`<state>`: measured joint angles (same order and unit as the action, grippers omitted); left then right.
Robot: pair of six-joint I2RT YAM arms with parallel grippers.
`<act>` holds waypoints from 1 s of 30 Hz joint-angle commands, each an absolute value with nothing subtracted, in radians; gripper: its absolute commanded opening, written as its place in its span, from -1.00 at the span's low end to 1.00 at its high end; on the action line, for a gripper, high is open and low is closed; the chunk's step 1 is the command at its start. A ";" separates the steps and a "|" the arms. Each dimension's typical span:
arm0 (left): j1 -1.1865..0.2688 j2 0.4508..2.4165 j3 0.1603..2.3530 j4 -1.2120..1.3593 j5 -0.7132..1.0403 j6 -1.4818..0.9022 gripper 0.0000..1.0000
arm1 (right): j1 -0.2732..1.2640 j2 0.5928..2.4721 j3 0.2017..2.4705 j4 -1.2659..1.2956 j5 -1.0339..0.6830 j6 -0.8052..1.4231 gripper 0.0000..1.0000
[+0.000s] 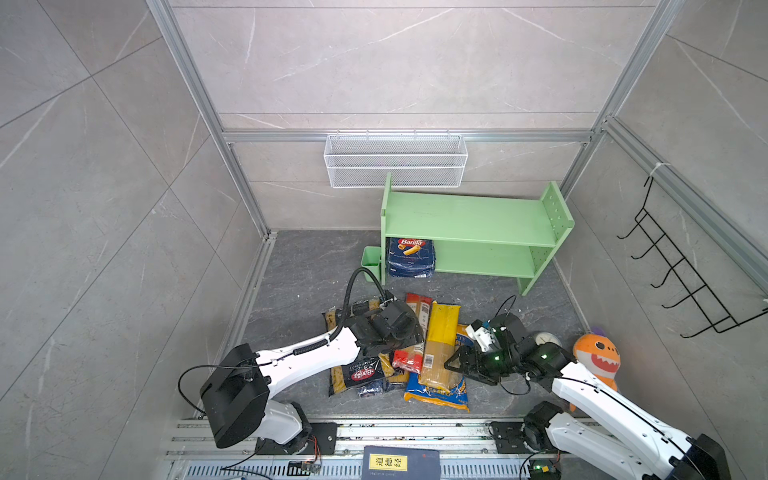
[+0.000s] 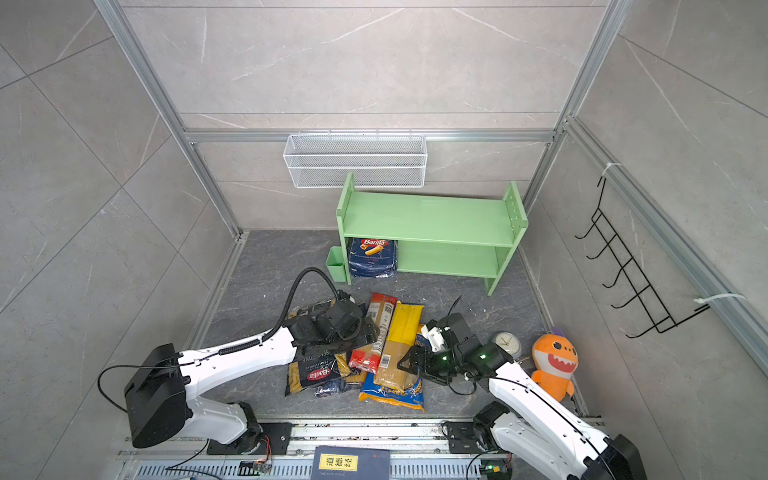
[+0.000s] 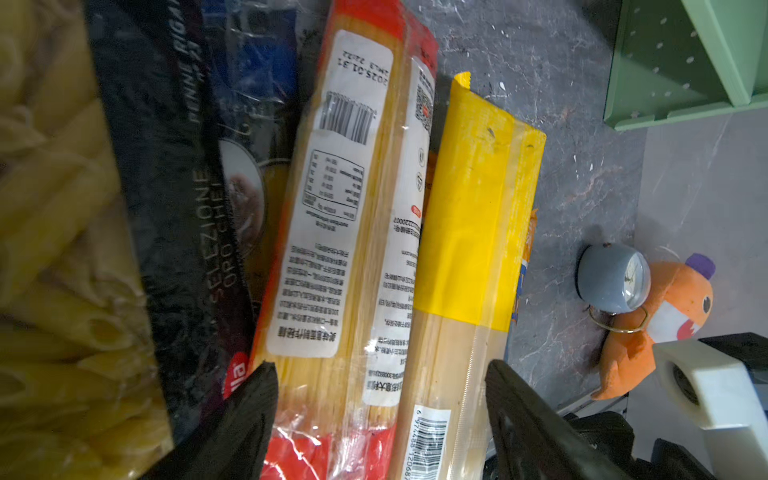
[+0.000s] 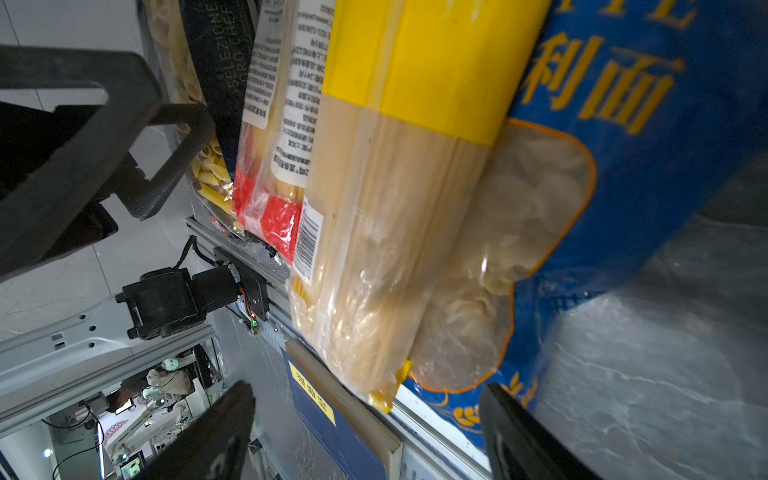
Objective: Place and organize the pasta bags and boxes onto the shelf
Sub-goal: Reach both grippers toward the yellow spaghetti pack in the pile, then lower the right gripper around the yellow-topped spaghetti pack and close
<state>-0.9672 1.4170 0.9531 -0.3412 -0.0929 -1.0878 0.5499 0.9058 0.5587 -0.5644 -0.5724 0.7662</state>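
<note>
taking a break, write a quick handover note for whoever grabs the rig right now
Left gripper: open, jaws astride the red-ended spaghetti pack and the yellow spaghetti pack; neither is lifted.
Right gripper: open at the yellow pack's near end, holding nothing.
Done: the Barilla carton is on the lower tier of the shelf, at its left end.
Left: every bag lies in a floor pile in front of the shelf. That includes both spaghetti packs, the black penne bag, a dark blue bag partly under it, and the blue-orange orecchiette bag under the yellow pack.
</note>
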 commanded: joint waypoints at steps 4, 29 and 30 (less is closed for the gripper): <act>-0.940 1.360 0.937 -0.330 -0.049 -1.060 0.47 | 0.556 0.976 0.549 -0.414 -0.608 0.816 0.66; -0.801 1.301 0.917 -0.417 0.050 -0.995 0.27 | 0.678 1.267 0.483 0.002 -0.577 0.976 0.61; -0.799 1.300 0.919 -0.421 0.054 -0.992 0.27 | 0.687 1.274 0.483 0.012 -0.570 0.984 0.60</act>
